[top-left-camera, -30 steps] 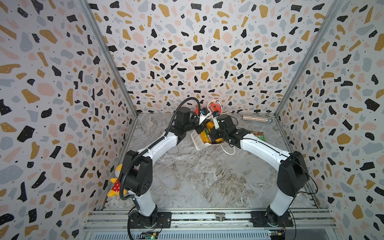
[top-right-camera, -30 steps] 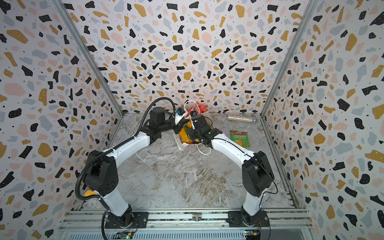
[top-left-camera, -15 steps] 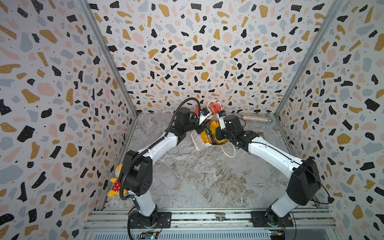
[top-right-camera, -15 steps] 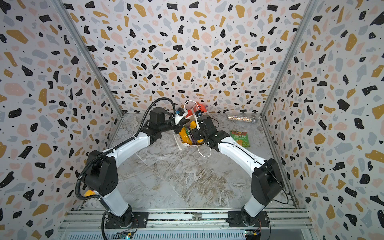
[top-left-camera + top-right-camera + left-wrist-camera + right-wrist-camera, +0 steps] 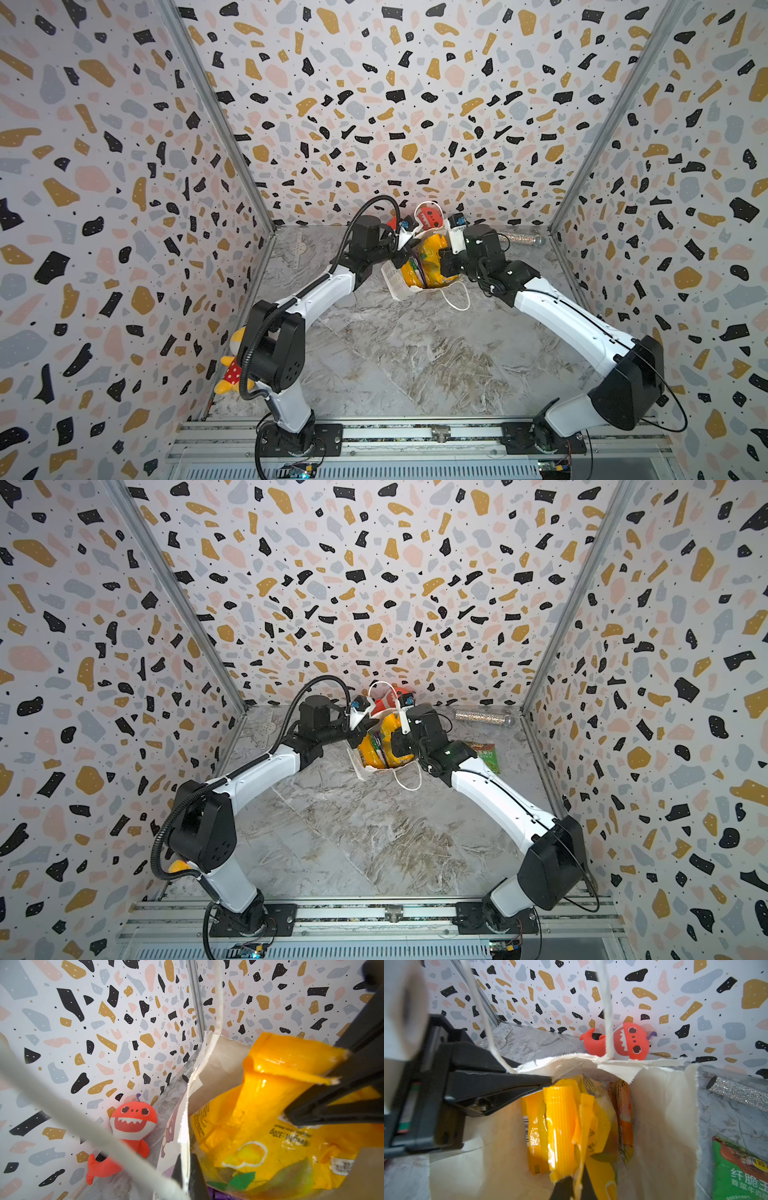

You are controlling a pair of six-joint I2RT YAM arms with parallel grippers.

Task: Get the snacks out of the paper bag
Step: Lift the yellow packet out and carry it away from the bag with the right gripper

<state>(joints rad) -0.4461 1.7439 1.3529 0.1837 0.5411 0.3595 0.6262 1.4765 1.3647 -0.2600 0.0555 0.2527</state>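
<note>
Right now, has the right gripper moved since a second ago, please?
Yes. The right gripper, shut on a packet, has shifted rightward in both top views, toward the tube.

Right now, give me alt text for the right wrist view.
The right tool pinches a yellow packet standing in the open bag, whose rim the left tool clamps. Beyond lie a red plush and silver tube; a green packet lies outside.
</note>
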